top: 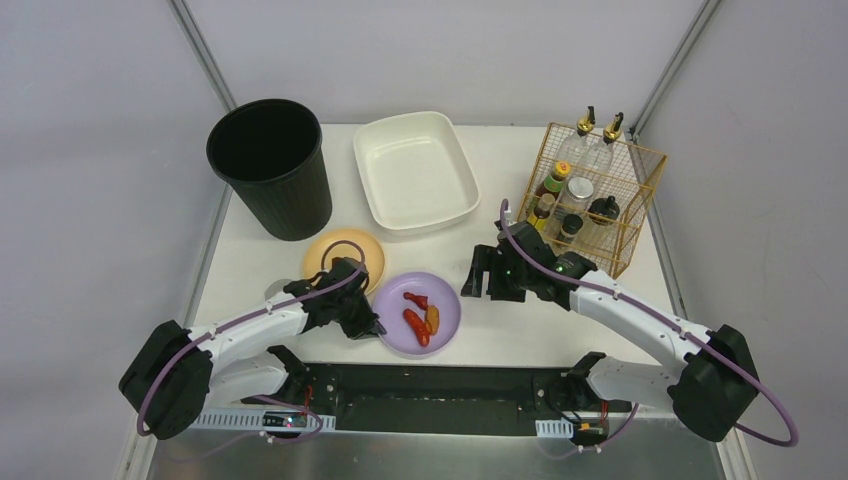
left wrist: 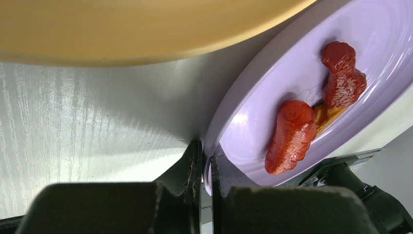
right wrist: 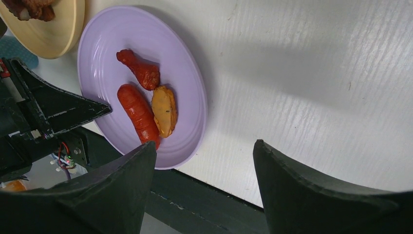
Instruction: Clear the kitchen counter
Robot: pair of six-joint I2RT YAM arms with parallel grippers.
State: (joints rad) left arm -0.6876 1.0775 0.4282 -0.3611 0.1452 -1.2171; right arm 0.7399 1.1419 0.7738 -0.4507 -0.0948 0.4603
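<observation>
Left end effector [left wrist: 202, 151] clamped together on the left rim of round lilac plate [left wrist: 263, 73] carrying a red sausage [left wrist: 292, 134]. Right end effector [right wrist: 204, 146]: fingers apart, hovering just right of the plate. Flat white rectangular table [top: 520, 335] lies beneath both.

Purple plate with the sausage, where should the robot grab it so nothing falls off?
By its thin raised rim, on the left edge, coming in low from the side. The plate is shallow and the food sits mid-plate, so that edge is free. The left pincer is pinching there.
</observation>
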